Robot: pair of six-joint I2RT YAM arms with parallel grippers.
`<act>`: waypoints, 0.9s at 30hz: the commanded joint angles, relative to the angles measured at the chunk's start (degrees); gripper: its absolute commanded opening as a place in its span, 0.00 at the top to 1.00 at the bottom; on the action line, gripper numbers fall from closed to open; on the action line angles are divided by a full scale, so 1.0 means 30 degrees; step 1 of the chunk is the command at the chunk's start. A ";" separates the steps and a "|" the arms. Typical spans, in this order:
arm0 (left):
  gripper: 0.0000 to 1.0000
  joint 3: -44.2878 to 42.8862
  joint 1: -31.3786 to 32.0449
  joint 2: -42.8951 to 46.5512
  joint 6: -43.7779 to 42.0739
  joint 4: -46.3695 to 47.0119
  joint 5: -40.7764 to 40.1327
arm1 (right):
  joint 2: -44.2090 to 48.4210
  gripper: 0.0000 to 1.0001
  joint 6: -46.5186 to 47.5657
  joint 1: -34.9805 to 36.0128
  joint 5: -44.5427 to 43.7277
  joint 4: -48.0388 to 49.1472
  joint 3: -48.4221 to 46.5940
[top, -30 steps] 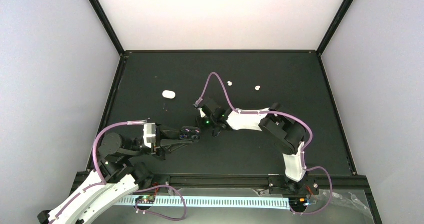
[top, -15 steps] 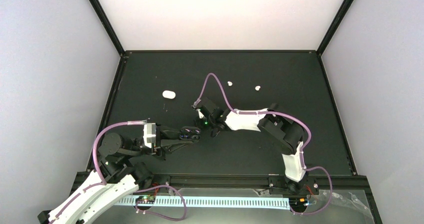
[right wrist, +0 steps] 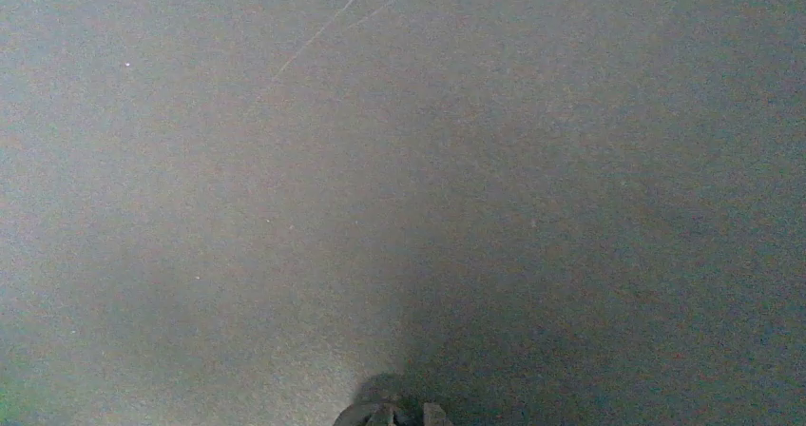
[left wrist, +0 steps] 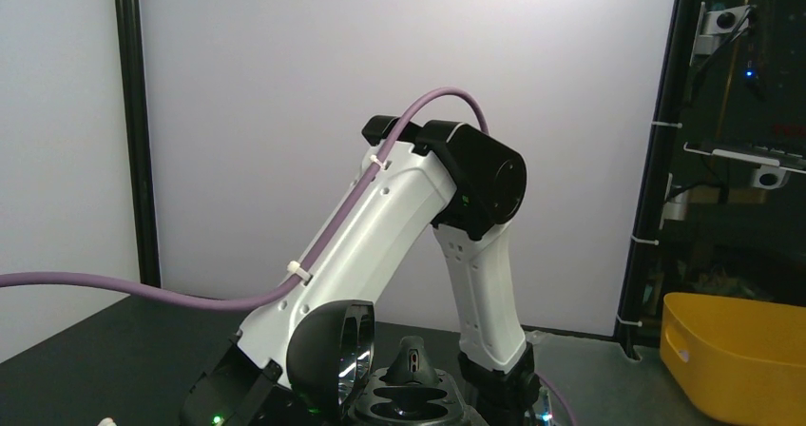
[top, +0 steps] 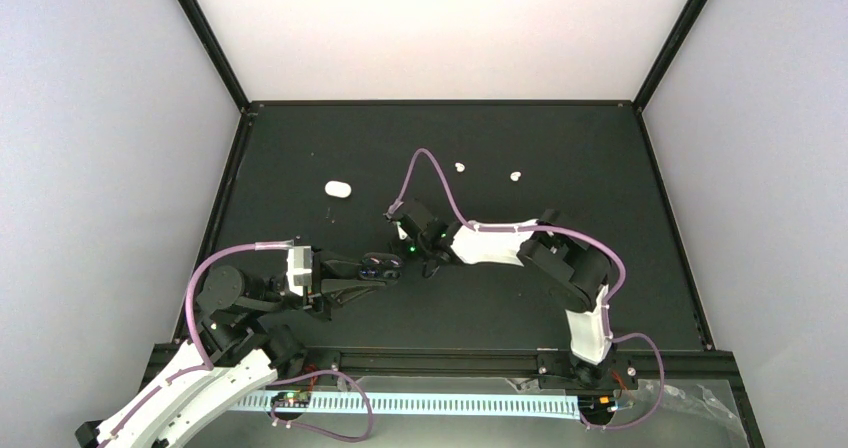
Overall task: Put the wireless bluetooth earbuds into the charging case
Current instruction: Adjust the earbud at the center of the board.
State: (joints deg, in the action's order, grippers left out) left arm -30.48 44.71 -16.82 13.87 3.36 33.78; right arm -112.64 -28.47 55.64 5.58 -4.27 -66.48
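A pale light strip [top: 420,405] runs along the near edge under a black rail [top: 440,356], where both arms are bolted. The table [top: 560,148] is covered in a matte black mat. In the right wrist view it reads as plain dark grey, marked only by a few faint scratches [right wrist: 328,22].

The left arm [top: 190,388] reaches in from the near left corner. The left gripper [top: 385,268] is clamped on the black charging case [top: 377,264], low over the mat near its middle. In the left wrist view the case [left wrist: 409,405] is open, its lid [left wrist: 333,358] tipped up and back and two wells showing. What lies in the wells is too dark to tell.

The right gripper [top: 428,260] sits just beside the case, on its right, pointing down close to the mat. Only a sliver of its tips shows in its own camera, so I cannot tell how its fingers are set. The right arm [top: 495,240] folds back toward its base, with a purple cable [top: 430,163] looping over it.

Farther out a white oval object [top: 338,189] lies to the left. The white earbuds [top: 459,167] lie beyond the right gripper, apart from each other and well apart from the case.

Black frame posts [top: 205,38] rise from the far corners. The side walls [top: 90,168] are pale lavender-grey and the back panel [top: 440,28] is bright white. Outside the enclosure — seen from the left wrist — stands a yellow bin [left wrist: 741,359].
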 commanded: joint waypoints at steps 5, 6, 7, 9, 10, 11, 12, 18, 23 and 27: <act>0.98 -0.0006 0.0072 0.0291 -0.0100 0.0032 -0.0100 | 0.1068 0.99 -0.0309 0.0170 -0.0516 -0.1831 0.1367; 0.98 -0.0006 0.0068 0.0284 -0.0095 0.0040 -0.0072 | 0.1200 0.99 -0.0374 0.0149 -0.0525 -0.1832 0.1469; 0.99 -0.0006 0.0068 0.0275 -0.0098 0.0052 -0.0080 | 0.1370 0.99 -0.0412 0.0157 -0.0581 -0.1835 0.1541; 0.98 -0.0004 0.0068 0.0245 -0.0086 0.0032 -0.0069 | 0.1740 0.99 -0.0513 0.0142 -0.0675 -0.1765 0.1803; 0.98 -0.0006 0.0072 0.0260 -0.0083 0.0040 -0.0083 | 0.1957 0.99 -0.0546 0.0145 -0.0706 -0.1728 0.1919; 0.99 -0.0006 0.0068 0.0254 -0.0078 0.0026 -0.0056 | 0.2149 0.99 -0.0580 0.0146 -0.0739 -0.1654 0.2029; 0.98 -0.0003 0.0068 0.0246 -0.0081 0.0024 -0.0041 | 0.2320 0.99 -0.0598 0.0142 -0.0747 -0.1612 0.2138; 0.99 -0.0006 0.0068 0.0245 -0.0110 0.0033 -0.0012 | 0.3279 0.99 -0.0613 0.0131 -0.0782 -0.1591 0.2561; 0.98 -0.0006 0.0068 0.0255 -0.0113 0.0013 -0.0011 | 0.4279 0.99 -0.0590 0.0118 -0.1094 -0.1539 0.3245; 0.98 -0.0028 0.0068 0.0252 -0.0148 0.0039 -0.0010 | 0.5045 0.97 -0.0125 0.0106 -0.0099 -0.1325 0.3661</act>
State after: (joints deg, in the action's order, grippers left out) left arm -30.46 44.71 -16.82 13.87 3.36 33.80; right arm -100.25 -29.89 55.66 3.60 -9.02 -56.60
